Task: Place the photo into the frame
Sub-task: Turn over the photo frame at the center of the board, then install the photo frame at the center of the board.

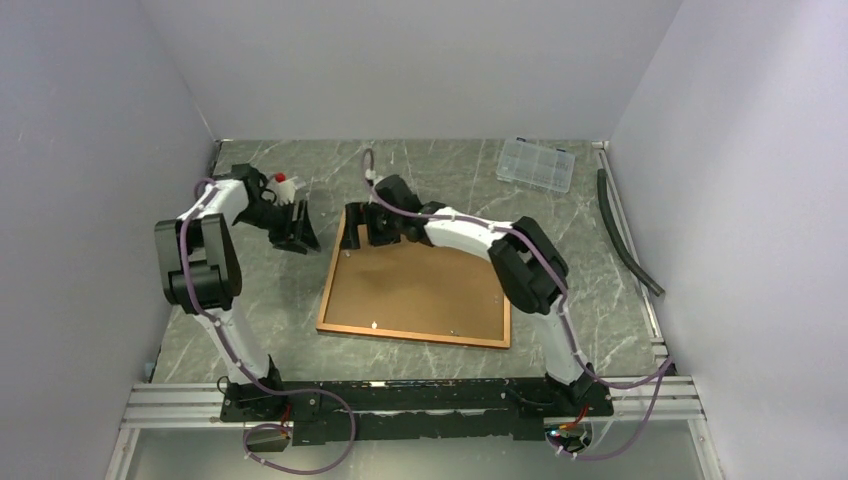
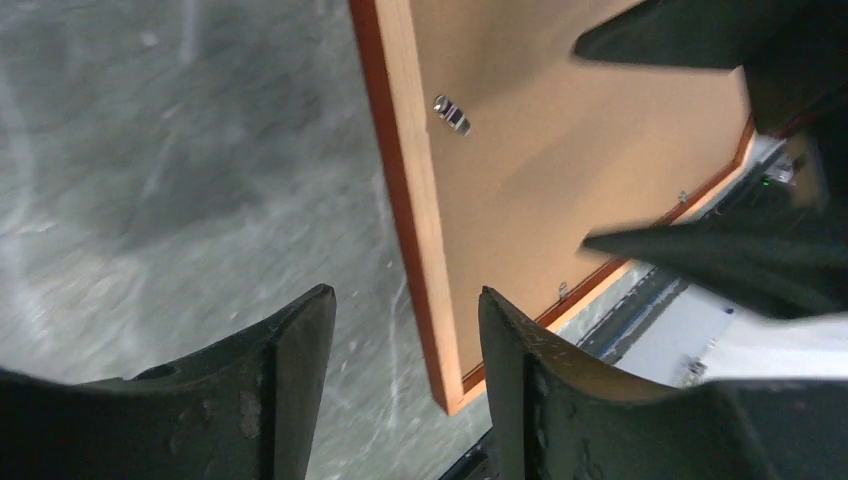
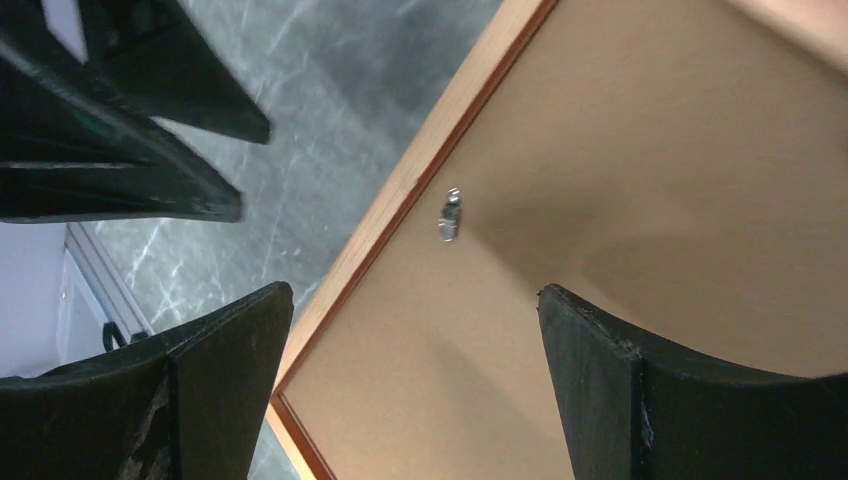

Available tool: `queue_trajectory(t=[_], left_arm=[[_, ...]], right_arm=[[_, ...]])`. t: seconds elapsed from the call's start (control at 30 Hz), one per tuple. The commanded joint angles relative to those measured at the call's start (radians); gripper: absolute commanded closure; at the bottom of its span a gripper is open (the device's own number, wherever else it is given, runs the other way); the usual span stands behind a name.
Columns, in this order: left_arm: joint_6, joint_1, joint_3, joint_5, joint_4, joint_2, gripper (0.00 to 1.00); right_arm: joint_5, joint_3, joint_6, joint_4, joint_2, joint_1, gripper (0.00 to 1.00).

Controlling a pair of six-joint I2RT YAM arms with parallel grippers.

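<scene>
The frame (image 1: pixel 412 337) lies back side up in the middle of the table, with the brown backing board (image 1: pixel 420 285) filling it. The photo is hidden. My left gripper (image 1: pixel 297 228) hangs just off the frame's far left corner, over the bare table. In the left wrist view it (image 2: pixel 405 292) is open with nothing between its fingers, and the frame's orange edge (image 2: pixel 415 200) runs below it. My right gripper (image 1: pixel 365 228) hovers over that same corner. It (image 3: pixel 415 290) is wide open above the board (image 3: pixel 650 180), beside the frame's edge (image 3: pixel 400 190).
A clear compartment box (image 1: pixel 536 163) sits at the back right. A black hose (image 1: pixel 625 235) lies along the right wall. A small red and white part (image 1: pixel 283 182) is fixed on the left gripper. Small metal clips (image 3: pixel 450 218) stand on the board.
</scene>
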Motion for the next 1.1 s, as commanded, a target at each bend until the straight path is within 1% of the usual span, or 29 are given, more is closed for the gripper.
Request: queue_trajectory(t=[0.0,0.1,0.33,0.47,0.67,0.87,1.07], left_arm=[[-0.019,-0.037,-0.013,0.1,0.041,0.088,0.45],[-0.021,-0.054,-0.019,0.1,0.058,0.133,0.54],[-0.013,-0.103,-0.015,0.117,0.068,0.177,0.64],[-0.005,-0.112,-0.013,0.123,0.065,0.21,0.73],[0.003,-0.112,-0.014,0.107,0.063,0.227,0.85],[0.004,-0.117,-0.016,0.11,0.06,0.237,0.9],[0.006,-0.12,-0.019,0.107,0.059,0.24,0.93]], right_arm=[[-0.057,0.079,0.027,0.058,0.039,0.045,0.05],[-0.069,0.087,0.038,0.075,0.068,0.053,0.09],[-0.074,0.099,0.034,0.098,0.108,0.054,0.11],[-0.077,0.113,0.023,0.102,0.125,0.046,0.12],[-0.121,0.127,0.065,0.108,0.163,0.037,0.18],[-0.171,0.108,0.115,0.162,0.173,0.035,0.2],[-0.188,0.094,0.133,0.17,0.177,0.032,0.21]])
